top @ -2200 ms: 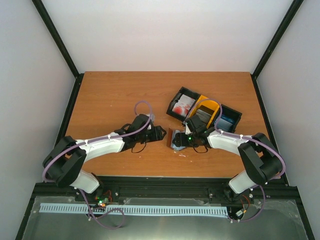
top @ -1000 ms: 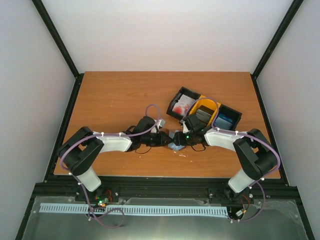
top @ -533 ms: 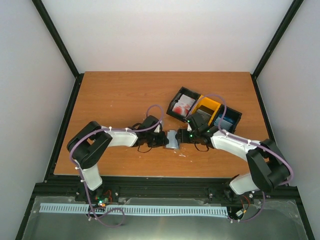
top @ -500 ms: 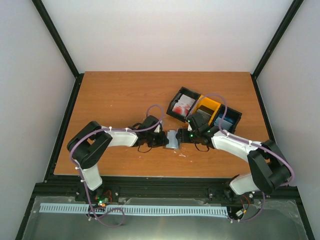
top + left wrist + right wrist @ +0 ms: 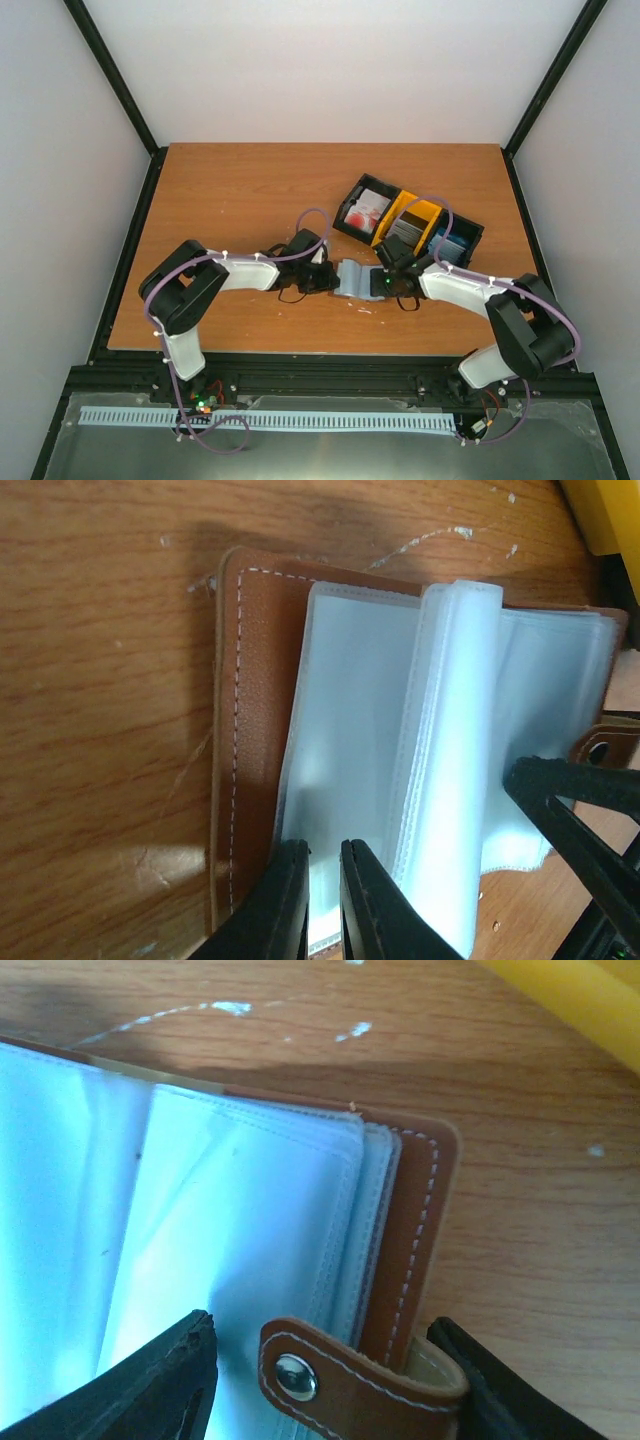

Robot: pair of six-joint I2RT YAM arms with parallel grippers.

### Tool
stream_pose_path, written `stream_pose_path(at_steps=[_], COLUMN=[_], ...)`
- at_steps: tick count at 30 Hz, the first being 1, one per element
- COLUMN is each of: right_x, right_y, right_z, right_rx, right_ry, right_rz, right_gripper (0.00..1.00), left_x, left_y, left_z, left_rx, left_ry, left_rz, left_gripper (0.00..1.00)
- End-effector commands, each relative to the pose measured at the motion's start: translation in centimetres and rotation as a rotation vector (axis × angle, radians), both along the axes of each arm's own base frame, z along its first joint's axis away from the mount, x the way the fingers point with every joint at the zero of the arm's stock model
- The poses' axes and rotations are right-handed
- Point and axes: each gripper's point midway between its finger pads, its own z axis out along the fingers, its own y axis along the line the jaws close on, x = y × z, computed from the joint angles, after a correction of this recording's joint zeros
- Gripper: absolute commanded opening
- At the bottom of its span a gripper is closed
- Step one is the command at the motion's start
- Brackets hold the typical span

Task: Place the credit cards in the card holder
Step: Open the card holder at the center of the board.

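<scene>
The brown leather card holder [image 5: 356, 278] lies spread open on the table between my two grippers, its pale sleeves [image 5: 370, 740] facing up. My left gripper [image 5: 331, 282] is shut to a thin slit, and its fingertips [image 5: 290, 865] rest on the left half's sleeve. My right gripper [image 5: 325, 1385] is open and straddles the snap tab [image 5: 345, 1385] at the holder's right edge [image 5: 410, 1220]. The credit cards sit in bins behind: a white and red one [image 5: 367, 208], dark grey ones [image 5: 405, 226] and a blue one [image 5: 450, 245].
Three joined bins stand at the back right: a black one [image 5: 346, 214], a yellow one [image 5: 424, 210] and another black one [image 5: 472, 236]. The yellow bin's corner [image 5: 570, 1000] is close beyond the holder. Black frame posts flank the table.
The card holder has gone from part-folded to lying spread flat. My left gripper has moved right onto its left half. My right gripper has shifted to its right edge.
</scene>
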Motion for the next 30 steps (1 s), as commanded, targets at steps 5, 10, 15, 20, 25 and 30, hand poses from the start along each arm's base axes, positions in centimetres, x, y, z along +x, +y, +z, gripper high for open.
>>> stream_pose_path(at_steps=[5, 10, 15, 20, 25, 30], right_x=[-0.3, -0.5, 0.8, 2.5, 2.5, 2.0], right_y=[-3.8, -4.0, -1.9, 0.5, 1.8, 3.8], right_z=[-2.1, -3.4, 0.1, 6.6, 7.8, 8.3], right_rx=[-0.218, -0.255, -0.152, 0.0, 0.06, 0.154], right_ry=[0.013, 0.058, -0.021, -0.159, -0.155, -0.148], right_rz=[-0.064, -0.046, -0.009, 0.029, 0.064, 0.144], right_gripper=[0.58, 0.57, 0.54, 0.53, 0.4, 0.23], left_x=[-0.9, -1.2, -1.0, -0.4, -0.4, -0.6], left_y=[2.1, 2.2, 2.2, 1.2, 0.3, -0.3], left_z=[-2.8, -3.1, -2.6, -0.9, 0.5, 1.5], left_rx=[0.124, 0.126, 0.122, 0.071, 0.018, -0.025], left_ry=[0.072, 0.082, 0.07, 0.029, 0.01, -0.004], left_rz=[0.03, 0.028, 0.031, 0.007, -0.021, -0.045], left_gripper=[0.11, 0.11, 0.11, 0.11, 0.11, 0.11])
